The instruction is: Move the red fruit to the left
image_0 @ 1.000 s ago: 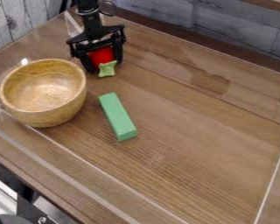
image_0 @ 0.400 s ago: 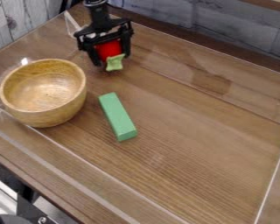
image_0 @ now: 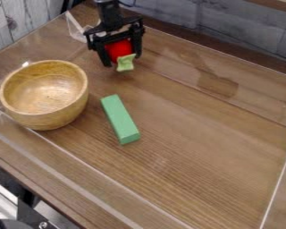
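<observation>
Gripper (image_0: 117, 50) at the far edge of the wooden table (image_0: 206, 125), black jaws closed around the small round bright-red toy fruit with a light green leaf (image_0: 115, 54). Red body pinched between the two jaws, leaf poking out at the lower right. Fruit far in the scene, a little left of centre, beyond both other objects; whether lifted or touching the table, impossible to tell.

Well apart from the fruit: a round light-wood bowl (image_0: 43, 92) at the left, empty, and a green rectangular block (image_0: 119, 119) lying flat near the middle, just right of the bowl.

Step in hand, as judged: carrying the held fruit rightward. To do it well:
- Keep the squeeze steady; a smooth round toy likely to slip or pop out if loosened.
- Lift enough to clear the table, otherwise a risk of dragging and twisting the fruit in the jaws.
- Travel along the far side, beyond the bowl's rim, so neither bowl nor block gets knocked.
- Mind the clear raised wall around the table at the far left corner.
- Lower until resting, then open; a round fruit apt to roll if dropped.

No brand, label or readable writing anywhere in view.
</observation>
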